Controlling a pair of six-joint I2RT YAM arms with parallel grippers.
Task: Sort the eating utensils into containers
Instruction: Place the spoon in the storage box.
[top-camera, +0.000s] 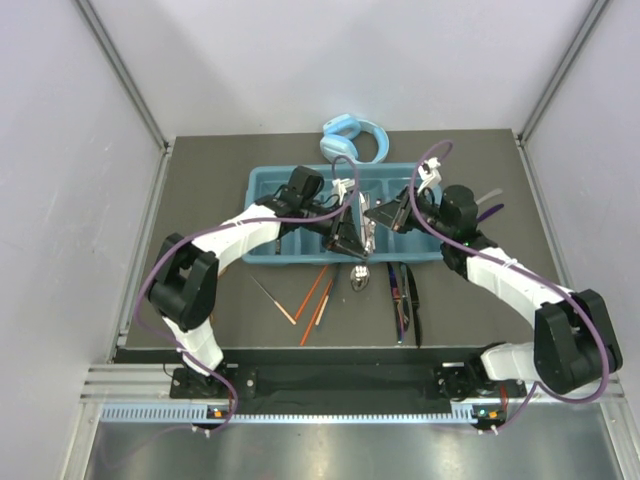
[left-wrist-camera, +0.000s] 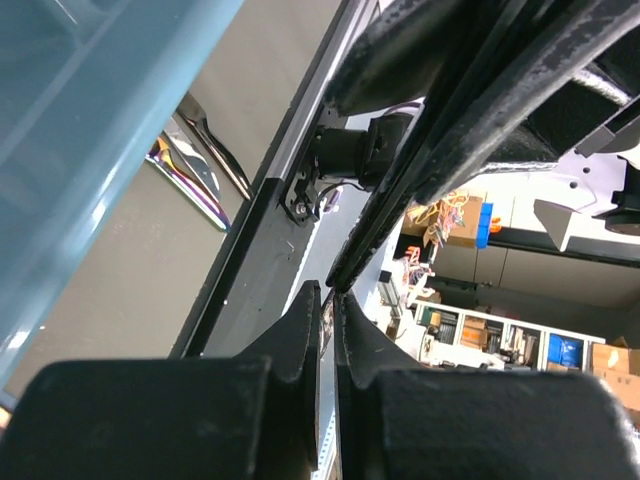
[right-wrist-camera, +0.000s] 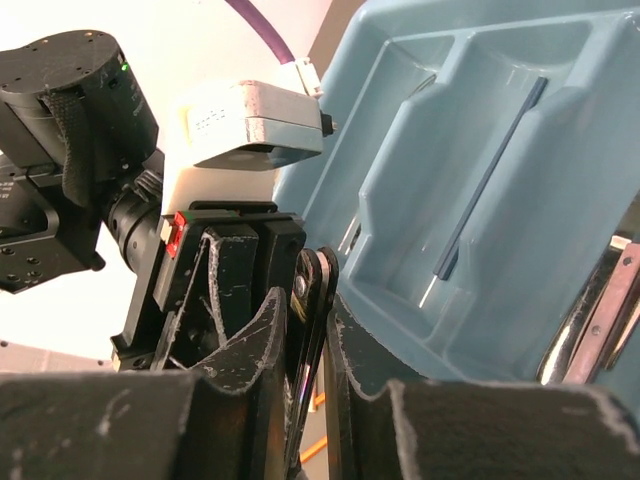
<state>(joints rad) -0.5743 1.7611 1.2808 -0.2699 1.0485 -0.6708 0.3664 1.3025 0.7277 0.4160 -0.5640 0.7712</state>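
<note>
Loose nearest us lie orange chopsticks (top-camera: 318, 295) and dark knives (top-camera: 405, 300), unsorted; beyond, our right gripper (right-wrist-camera: 312, 310) pinches a dark-handled utensil (right-wrist-camera: 303, 290), our left gripper (left-wrist-camera: 328, 300) is almost closed, on what we cannot tell; farther, the teal tray (top-camera: 262, 190) holds few pieces, so we judge most sorting undone

Dark table (top-camera: 210, 200) — tray (top-camera: 262, 190), cutlery (top-camera: 318, 292), headphones (top-camera: 352, 138)

From above, the left tool (top-camera: 345, 236) and right tool (top-camera: 383, 215) hid the middle of the tray (top-camera: 262, 186), and the utensil (right-wrist-camera: 312, 300) between them was too small to name. The left wrist view cut the blurred tray at upper left.
</note>
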